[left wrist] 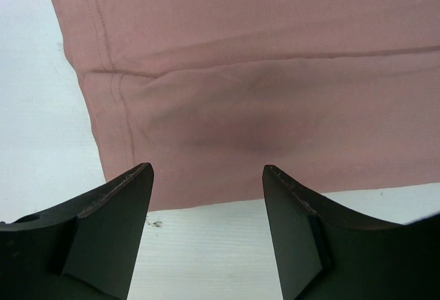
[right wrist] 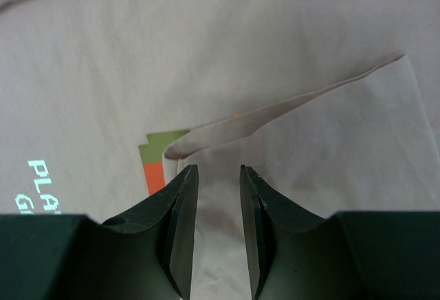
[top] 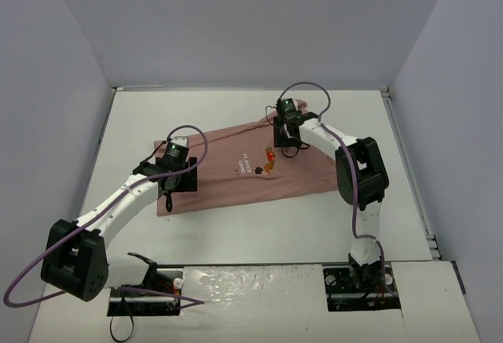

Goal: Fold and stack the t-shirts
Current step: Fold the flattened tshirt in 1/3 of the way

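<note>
Left gripper (left wrist: 206, 169) spread wide over the t-shirt (top: 228, 186) hem, white table (left wrist: 220, 245) beneath. Right gripper (right wrist: 218, 170) narrowly parted, just above a folded flap (right wrist: 330, 155) overlapping the chest graphic (right wrist: 157, 159).

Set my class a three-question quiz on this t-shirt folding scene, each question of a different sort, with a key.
1. True or false: the left gripper has its fingers clamped on the hem of the t-shirt.
2. What lies directly under the right gripper? A) a folded-over flap of cloth beside the chest graphic; B) a hanger; C) a second shirt.
3. Fill in: ___ t-shirt is in view.
Key: 1 false, the fingers stand apart with nothing between them; 2 A; 3 one.
</note>
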Available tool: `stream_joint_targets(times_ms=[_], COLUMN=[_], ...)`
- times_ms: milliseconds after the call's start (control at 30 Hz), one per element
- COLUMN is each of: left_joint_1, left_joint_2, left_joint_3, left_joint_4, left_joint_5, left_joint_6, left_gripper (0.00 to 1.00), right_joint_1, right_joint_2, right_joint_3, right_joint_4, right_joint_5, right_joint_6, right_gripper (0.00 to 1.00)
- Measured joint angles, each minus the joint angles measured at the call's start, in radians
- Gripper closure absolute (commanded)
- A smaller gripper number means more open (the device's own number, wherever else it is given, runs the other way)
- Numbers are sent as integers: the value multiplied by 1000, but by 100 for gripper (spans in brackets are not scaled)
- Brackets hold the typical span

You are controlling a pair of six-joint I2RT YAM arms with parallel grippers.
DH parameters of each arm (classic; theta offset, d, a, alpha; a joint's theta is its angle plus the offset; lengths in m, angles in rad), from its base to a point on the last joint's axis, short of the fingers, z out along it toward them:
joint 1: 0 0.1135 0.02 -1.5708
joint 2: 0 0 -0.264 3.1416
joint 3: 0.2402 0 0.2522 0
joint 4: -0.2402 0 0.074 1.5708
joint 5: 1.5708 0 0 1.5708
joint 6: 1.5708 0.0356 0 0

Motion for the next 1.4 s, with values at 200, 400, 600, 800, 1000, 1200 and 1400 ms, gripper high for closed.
stream_joint_targets(times_ms=[200, 400, 600, 800, 1000, 1200, 1400], left_joint_1=[0, 0, 0, 0, 0, 0, 0], left_joint_2=[13, 13, 13, 13, 14, 14, 15], left_joint_3=[0, 0, 0, 0, 0, 0, 0], left_joint_4=[0, 0, 0, 0, 0, 0, 0], left_joint_5=[3, 3, 3, 3, 3, 3, 3], left_joint_6=[0, 0, 0, 0, 0, 0, 0], left_gripper=[38, 38, 38, 38, 38, 38, 38], right_joint_1=[1, 7, 15, 20, 20, 20, 20], right_joint_2=[0, 0, 0, 1, 17, 48, 62], right_joint_3=[-10, -10, -7, 5, 15, 17, 28], right_joint_4=[-1, -1, -1, -1, 0, -1, 0], right_joint_5=[-39, -75, -98, -104, -108, -110, -110], right_joint_6=[-48, -64, -63, -63, -63, -63, -71], right_gripper=[72, 66, 66, 68, 71, 81, 96])
